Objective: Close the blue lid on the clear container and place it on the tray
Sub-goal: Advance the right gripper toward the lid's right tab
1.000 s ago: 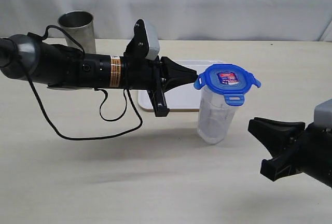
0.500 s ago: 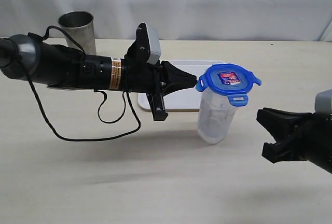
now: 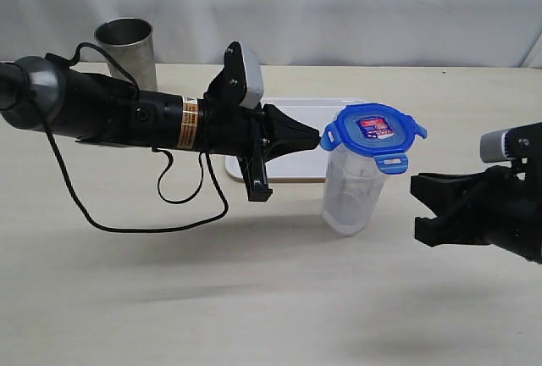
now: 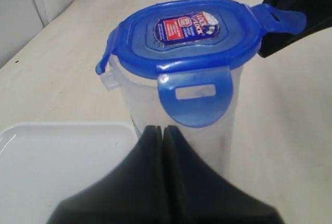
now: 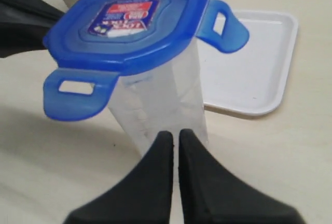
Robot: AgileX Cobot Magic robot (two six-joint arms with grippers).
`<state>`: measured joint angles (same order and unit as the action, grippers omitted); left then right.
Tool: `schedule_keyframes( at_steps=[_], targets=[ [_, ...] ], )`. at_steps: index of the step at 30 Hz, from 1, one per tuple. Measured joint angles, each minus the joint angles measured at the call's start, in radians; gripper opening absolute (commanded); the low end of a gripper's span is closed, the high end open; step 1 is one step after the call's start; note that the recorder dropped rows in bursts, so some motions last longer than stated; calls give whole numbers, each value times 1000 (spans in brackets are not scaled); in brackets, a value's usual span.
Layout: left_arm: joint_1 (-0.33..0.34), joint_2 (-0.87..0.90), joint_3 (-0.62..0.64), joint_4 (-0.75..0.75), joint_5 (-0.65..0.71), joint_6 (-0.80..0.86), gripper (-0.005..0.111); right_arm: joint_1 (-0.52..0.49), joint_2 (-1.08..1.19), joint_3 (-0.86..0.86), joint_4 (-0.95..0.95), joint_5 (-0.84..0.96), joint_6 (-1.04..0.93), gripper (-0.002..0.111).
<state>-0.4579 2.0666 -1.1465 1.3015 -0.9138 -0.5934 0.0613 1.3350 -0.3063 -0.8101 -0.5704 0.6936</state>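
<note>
On the table (image 3: 169, 298), one container (image 3: 350, 195), one lid (image 3: 373, 132) (seemingly unlatched), one tray (image 3: 296, 165)

Bright blue lid (image 3: 373, 133) with a red, white and blue label (image 3: 373, 127), translucent clear container (image 3: 353, 192), plain white tray (image 3: 292, 161), dull grey metal cup (image 3: 127, 48), matte black left gripper (image 4: 161, 130) and right gripper (image 5: 175, 136), orange band (image 3: 189, 120) on the black left arm (image 3: 102, 112), pale beige table (image 3: 254, 298), white backdrop (image 3: 339, 10)

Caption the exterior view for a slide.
Left gripper and right gripper, both shut, flank the clear container; blue lid on top, tray behind.
</note>
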Motion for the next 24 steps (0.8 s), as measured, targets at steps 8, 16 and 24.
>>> schedule_keyframes(
  at_steps=[8,16,24],
  targets=[
    [0,0,0,1,35,-2,0,-79,4,-99,-337,110,308,4],
    [0,0,0,1,56,-2,0,-301,19,-155,-527,-190,447,4],
    [0,0,0,-21,59,11,0,-346,164,-228,-584,-356,481,4]
  ],
)
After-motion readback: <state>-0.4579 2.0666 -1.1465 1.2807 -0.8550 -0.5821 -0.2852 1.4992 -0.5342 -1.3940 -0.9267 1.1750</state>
